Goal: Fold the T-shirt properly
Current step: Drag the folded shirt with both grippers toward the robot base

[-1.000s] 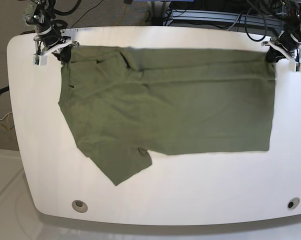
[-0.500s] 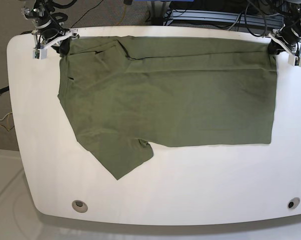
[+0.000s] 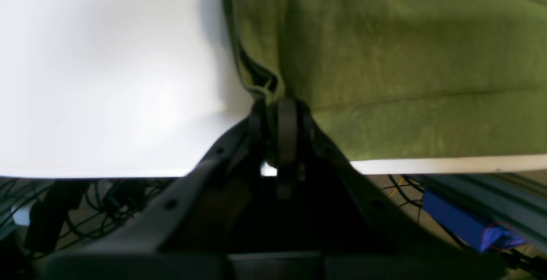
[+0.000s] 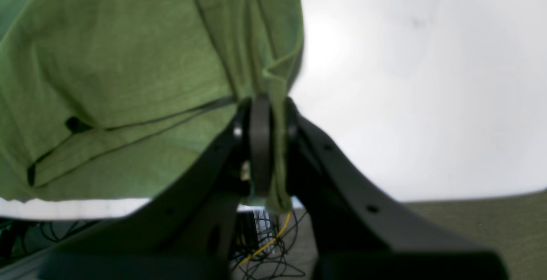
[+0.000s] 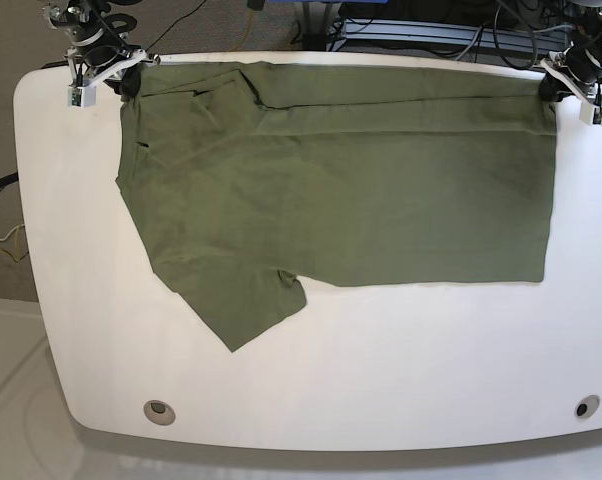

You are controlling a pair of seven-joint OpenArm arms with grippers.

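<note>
Writing could not be read anywhere. The T-shirt [image 5: 341,170] lay spread on the white bench [image 5: 401,370]. The left end effector [image 3: 277,104] pinched its hem corner; the right end effector [image 4: 267,104] clamped its opposite far corner.

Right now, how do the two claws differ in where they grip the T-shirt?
The left claw pinches a plain hemmed corner of the T-shirt; the right claw pinches a bunched, creased corner at the shirt's sleeve end. Both are shut on cloth at the table's far edge.
</note>
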